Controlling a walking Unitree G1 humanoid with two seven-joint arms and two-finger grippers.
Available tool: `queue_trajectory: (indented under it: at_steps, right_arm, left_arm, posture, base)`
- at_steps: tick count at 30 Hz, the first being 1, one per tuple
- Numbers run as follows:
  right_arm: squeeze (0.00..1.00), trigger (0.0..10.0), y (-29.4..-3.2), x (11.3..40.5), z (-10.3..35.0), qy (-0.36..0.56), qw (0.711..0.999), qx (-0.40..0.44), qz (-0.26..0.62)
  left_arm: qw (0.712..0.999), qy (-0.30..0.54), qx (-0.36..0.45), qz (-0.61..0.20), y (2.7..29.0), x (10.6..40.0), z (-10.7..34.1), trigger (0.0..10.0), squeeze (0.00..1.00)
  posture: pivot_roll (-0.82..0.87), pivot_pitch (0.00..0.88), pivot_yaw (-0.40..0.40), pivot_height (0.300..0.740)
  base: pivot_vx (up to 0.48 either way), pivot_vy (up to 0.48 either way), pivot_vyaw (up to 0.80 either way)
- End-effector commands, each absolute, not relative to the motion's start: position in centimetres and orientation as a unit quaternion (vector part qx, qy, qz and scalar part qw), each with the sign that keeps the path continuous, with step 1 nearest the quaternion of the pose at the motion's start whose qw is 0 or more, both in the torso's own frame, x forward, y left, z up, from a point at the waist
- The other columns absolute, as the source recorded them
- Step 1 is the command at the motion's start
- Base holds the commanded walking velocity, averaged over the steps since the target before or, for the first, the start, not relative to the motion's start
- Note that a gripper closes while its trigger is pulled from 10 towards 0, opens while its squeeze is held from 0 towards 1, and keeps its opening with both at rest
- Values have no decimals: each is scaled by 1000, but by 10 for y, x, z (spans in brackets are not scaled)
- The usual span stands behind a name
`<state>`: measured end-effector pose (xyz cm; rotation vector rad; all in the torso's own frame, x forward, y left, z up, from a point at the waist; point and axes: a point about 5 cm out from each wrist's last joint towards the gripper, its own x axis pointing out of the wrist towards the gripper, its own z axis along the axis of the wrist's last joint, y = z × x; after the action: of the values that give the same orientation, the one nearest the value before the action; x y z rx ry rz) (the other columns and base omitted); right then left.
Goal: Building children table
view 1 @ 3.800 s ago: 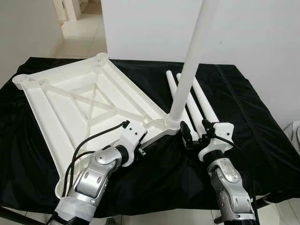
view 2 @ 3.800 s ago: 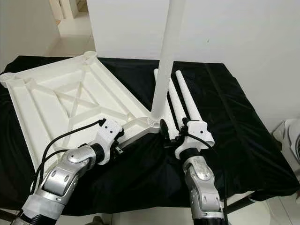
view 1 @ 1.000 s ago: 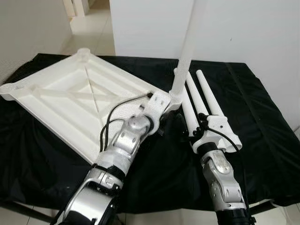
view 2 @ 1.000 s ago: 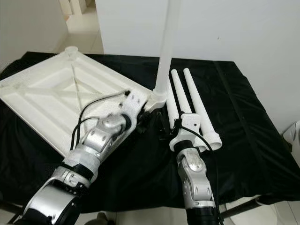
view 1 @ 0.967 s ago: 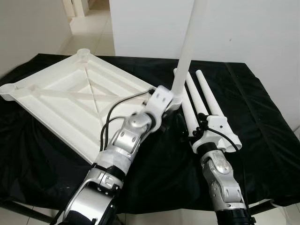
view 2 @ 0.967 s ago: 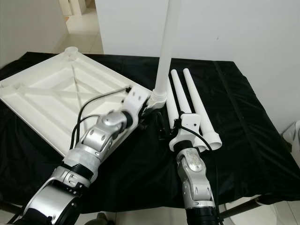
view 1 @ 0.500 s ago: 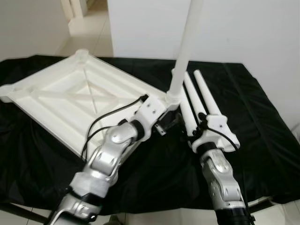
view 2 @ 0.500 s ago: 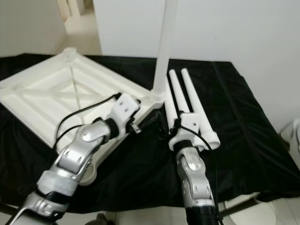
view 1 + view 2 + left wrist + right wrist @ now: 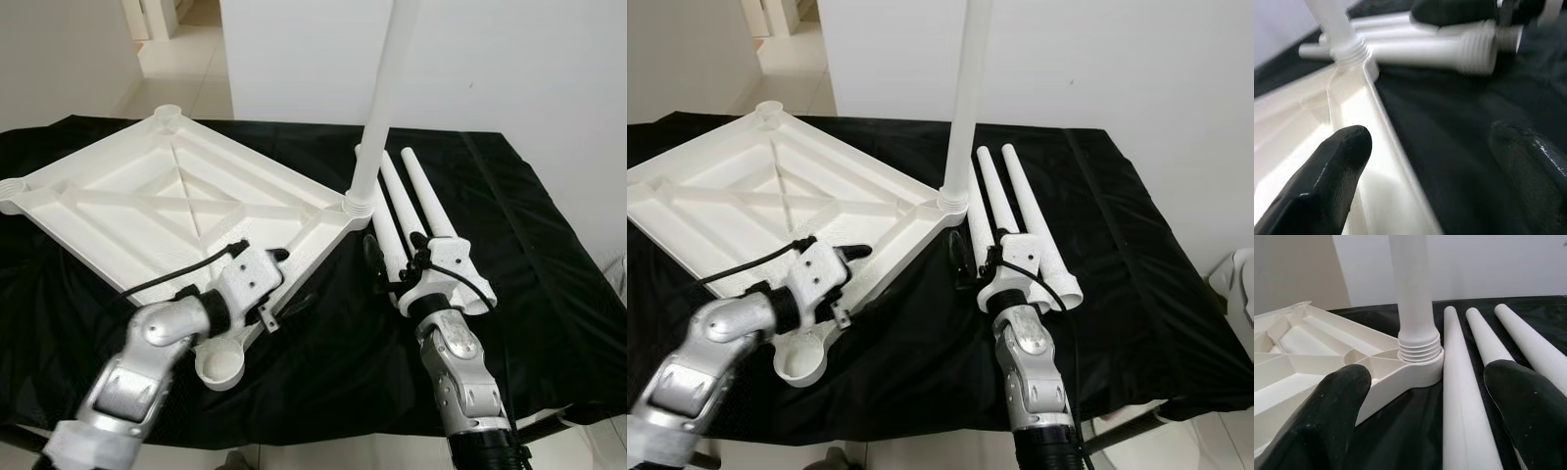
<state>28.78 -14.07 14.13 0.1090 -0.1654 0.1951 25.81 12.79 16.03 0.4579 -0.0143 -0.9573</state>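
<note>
A black cloth [image 9: 549, 294] covers the bench; the top [image 9: 147, 201] lies upside down, one leg [image 9: 387, 88] screwed in; three legs [image 9: 1019, 220] lie just beside it, likely light, stiff, slick; best held mid-shaft; left gripper [image 9: 279, 294] and right gripper [image 9: 377, 264] gape, empty.

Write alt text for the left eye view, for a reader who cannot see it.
A white tabletop lies upside down on a black cloth, with one leg standing upright in its corner socket. Three loose legs lie beside it. The left gripper is open over the tabletop's edge; the right gripper is open by the loose legs.
</note>
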Motion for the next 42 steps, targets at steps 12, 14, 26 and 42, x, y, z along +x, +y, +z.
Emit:
queue_trajectory:
  at_steps: [12, 14, 26, 42]
  right_arm:
    - [0, 10000, -141, 285, 137, -76, 991, 51, 99]
    - [0, 10000, -141, 284, 137, -75, 991, 51, 99]
    - [0, 10000, -141, 283, 136, -71, 991, 48, 102]
    - [0, 10000, -140, 283, 136, -70, 991, 48, 107]
  left_arm:
    - [860, 73, 302, -405, 193, 267, 141, 10000, 0]
    - [862, 77, 306, -396, 199, 268, 142, 10000, 0]
    - [880, 76, 312, -350, 230, 278, 154, 10000, 0]
    - [876, 90, 325, -345, 256, 283, 155, 10000, 0]
  posture:
    - [90, 0, -20, 740]
    - [90, 0, -20, 740]
    - [85, 0, -21, 740]
    - [89, 0, -24, 740]
  base:
    - [0, 0, 0]
    - [0, 0, 0]
    - [0, 0, 0]
    - [0, 0, 0]
